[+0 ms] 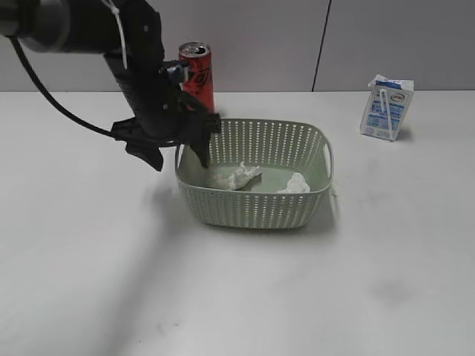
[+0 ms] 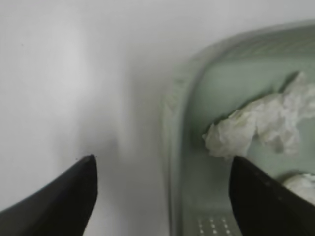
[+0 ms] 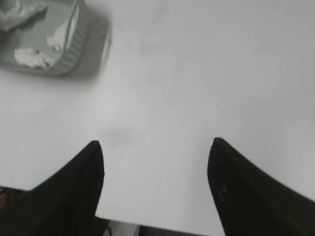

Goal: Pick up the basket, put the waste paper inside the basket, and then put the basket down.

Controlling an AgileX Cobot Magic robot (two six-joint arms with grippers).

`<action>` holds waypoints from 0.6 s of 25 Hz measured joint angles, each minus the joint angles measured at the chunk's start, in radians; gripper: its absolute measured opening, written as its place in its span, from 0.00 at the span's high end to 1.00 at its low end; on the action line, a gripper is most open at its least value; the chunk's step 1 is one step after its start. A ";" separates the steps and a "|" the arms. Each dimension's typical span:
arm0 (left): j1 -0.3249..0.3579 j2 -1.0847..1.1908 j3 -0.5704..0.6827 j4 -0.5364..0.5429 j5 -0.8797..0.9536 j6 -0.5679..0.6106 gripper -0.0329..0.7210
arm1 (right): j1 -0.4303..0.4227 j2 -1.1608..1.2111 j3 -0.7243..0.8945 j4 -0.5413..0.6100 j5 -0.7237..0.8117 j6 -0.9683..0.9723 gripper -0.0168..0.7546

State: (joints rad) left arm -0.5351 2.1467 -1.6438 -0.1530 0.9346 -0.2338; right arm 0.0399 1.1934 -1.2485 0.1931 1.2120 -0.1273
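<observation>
With all three paper wads lying on the floor of the basket and the basket resting flat on the worktop, the job looks all but done, which would explain why the left end effector hangs spread wide astride the basket's left rim, one finger outside and one over the inside, gripping nothing. The right end effector is likewise released and empty, moving near the worktop's front edge, well apart from the basket. Behind the left arm a red can stands close, so straight up seems its clearest way out, while the carton is far off to the right.
</observation>
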 joint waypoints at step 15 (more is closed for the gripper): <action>0.346 -0.297 -0.001 0.028 0.271 0.258 0.13 | 0.000 -0.604 0.683 -0.005 -0.242 -0.027 0.33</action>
State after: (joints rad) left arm -0.1895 1.8500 -1.6445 -0.1249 1.2056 0.0243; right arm 0.0399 0.5892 -0.5652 0.1884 0.9697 -0.1539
